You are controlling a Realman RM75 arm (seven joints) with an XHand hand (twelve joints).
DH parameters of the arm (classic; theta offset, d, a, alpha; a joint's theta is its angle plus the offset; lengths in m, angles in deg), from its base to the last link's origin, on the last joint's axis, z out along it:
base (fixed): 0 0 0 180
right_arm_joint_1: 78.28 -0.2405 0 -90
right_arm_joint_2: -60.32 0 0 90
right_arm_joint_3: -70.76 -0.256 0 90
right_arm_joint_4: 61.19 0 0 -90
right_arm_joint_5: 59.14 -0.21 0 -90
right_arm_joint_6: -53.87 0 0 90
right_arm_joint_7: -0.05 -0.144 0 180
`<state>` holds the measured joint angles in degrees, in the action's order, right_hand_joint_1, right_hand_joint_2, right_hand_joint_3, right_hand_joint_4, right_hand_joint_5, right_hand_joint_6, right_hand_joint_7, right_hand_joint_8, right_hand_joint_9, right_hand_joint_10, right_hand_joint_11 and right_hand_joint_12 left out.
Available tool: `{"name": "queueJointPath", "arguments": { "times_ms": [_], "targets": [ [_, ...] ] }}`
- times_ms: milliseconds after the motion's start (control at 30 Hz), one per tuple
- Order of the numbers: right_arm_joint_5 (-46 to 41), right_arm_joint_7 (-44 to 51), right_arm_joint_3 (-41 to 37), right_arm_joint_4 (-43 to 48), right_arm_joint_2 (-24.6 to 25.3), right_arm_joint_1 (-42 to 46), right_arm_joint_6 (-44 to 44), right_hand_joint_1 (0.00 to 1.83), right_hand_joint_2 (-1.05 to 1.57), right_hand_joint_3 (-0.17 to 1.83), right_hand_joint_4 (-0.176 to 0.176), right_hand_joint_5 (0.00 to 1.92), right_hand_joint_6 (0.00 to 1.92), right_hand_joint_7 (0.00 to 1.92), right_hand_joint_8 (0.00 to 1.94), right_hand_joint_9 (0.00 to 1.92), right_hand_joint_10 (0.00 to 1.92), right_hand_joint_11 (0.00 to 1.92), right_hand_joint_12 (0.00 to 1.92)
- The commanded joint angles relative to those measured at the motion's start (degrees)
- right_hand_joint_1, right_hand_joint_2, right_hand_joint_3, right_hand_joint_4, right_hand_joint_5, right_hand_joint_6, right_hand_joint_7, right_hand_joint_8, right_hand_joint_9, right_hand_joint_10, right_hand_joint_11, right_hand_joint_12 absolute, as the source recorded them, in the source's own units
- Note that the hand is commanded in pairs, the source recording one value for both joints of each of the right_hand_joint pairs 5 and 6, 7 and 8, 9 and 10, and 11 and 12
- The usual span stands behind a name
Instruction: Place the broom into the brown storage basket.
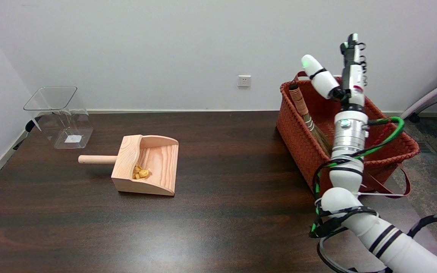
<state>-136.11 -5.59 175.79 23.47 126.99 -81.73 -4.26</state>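
Broom (pixel 305 110) already leans inside the basket (pixel 302 142); the hand (pixel 345 81) above it has fingers (pixel 319 76) released, holding nothing. Best lift straight up, clear of the rim

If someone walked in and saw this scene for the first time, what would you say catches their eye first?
Probably the white right arm rising from the lower right, its hand raised with fingers extended above the basket at the table's right edge. The broom leans inside that basket. Next, the wooden dustpan at centre-left, with yellow scraps in it.
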Motion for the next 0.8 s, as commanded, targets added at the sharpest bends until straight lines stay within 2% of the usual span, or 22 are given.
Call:
{"name": "queueJointPath", "arguments": {
  "times_ms": [33,533,800],
  "targets": [
    [-3.2,-0.7,-3.2,4.7,-5.8,5.9,-8.8,0.67,0.94,-0.17,0.000,0.00,0.00,0.20,0.20,0.00,0.00,0.00,0.00],
    [-4.5,-8.1,-6.2,0.2,-7.3,9.0,-10.7,0.69,0.90,-0.17,0.000,0.00,0.00,0.22,0.22,0.00,0.00,0.00,0.00],
    [-4.2,-8.3,-7.9,0.2,-7.3,11.2,-10.4,0.68,0.93,-0.17,0.000,0.00,0.00,0.22,0.22,0.00,0.00,0.00,0.00]
  ]
}}
